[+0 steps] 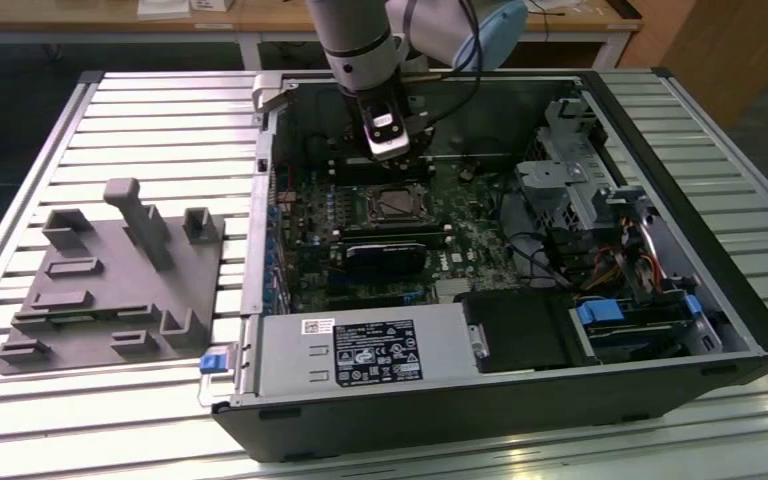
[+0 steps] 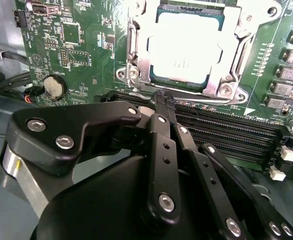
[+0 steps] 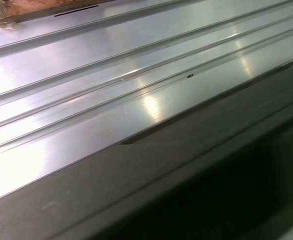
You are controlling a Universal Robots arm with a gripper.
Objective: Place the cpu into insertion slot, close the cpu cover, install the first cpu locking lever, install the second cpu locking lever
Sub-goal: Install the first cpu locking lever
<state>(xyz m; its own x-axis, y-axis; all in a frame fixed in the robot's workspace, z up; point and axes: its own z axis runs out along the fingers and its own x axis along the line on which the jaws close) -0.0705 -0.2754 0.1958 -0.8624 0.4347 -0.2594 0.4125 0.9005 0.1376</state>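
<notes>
Silvery metal catches the light at the upper centre of the second wrist view, where the cpu lies flat in the insertion slot, with the cpu cover shut down around it so the chip's top shows through the square window. My gripper hangs just in front of that socket, its black fingers drawn together until the tips meet, with nothing held between them, over the long black memory slots. A round coin cell battery sits on the green motherboard at the left of that frame. In the exterior view my gripper reaches down into the open computer case at upper centre, just above the socket. A grey fixture plate lies on the ribbed aluminium table at the exterior view's left. That ribbed metal also shows in the first wrist view
</notes>
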